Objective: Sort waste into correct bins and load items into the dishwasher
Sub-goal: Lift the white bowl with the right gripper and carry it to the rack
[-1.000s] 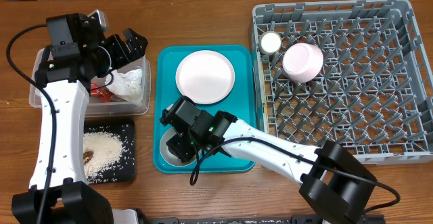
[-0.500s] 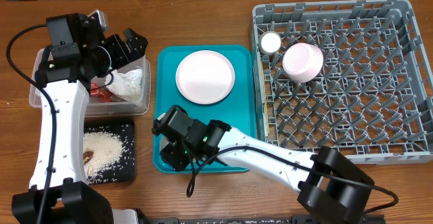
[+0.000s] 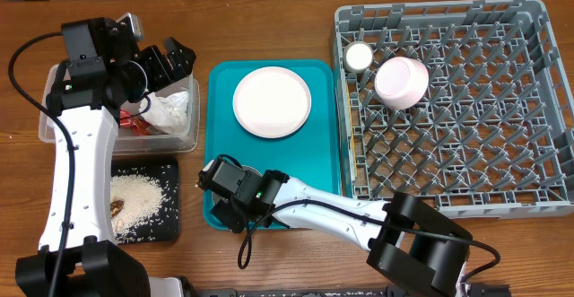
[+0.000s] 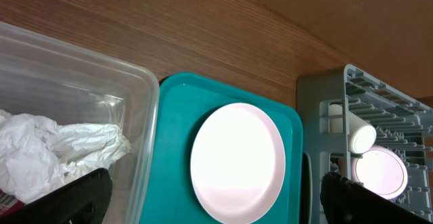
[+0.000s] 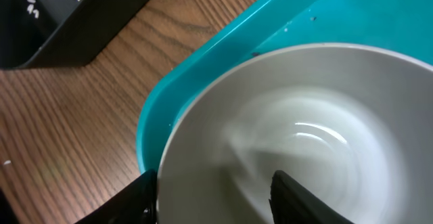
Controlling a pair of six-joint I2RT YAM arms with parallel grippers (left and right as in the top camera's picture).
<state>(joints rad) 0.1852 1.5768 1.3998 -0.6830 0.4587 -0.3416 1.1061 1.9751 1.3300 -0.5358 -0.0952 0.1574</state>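
Note:
The whitish bowl [image 5: 304,116] sits in the front-left corner of the teal tray [image 3: 224,91]. My right gripper [image 5: 215,190] is open astride its rim, one finger outside and one inside; in the overhead view the right gripper [image 3: 231,194] hides most of the bowl. The pale plate [image 3: 272,102] lies further back on the tray. The white cup [image 3: 359,56] and a pink bowl [image 3: 401,82] are in the grey dish rack [image 3: 502,109]. My left gripper [image 3: 166,64] hangs open and empty over the clear tub [image 3: 54,122], which holds the napkin [image 3: 169,110] and red wrapper [image 3: 136,125].
The black tray [image 3: 170,216] in front of the tub carries rice [image 3: 134,198] and a brown scrap [image 3: 117,209]. Its corner [image 5: 81,21] lies close to the left of the teal tray. The rack stands right beside the teal tray's right edge.
My right gripper has moved left and toward the tray's front-left corner, down over the bowl, with its jaws narrowing slightly. The left arm has not moved.

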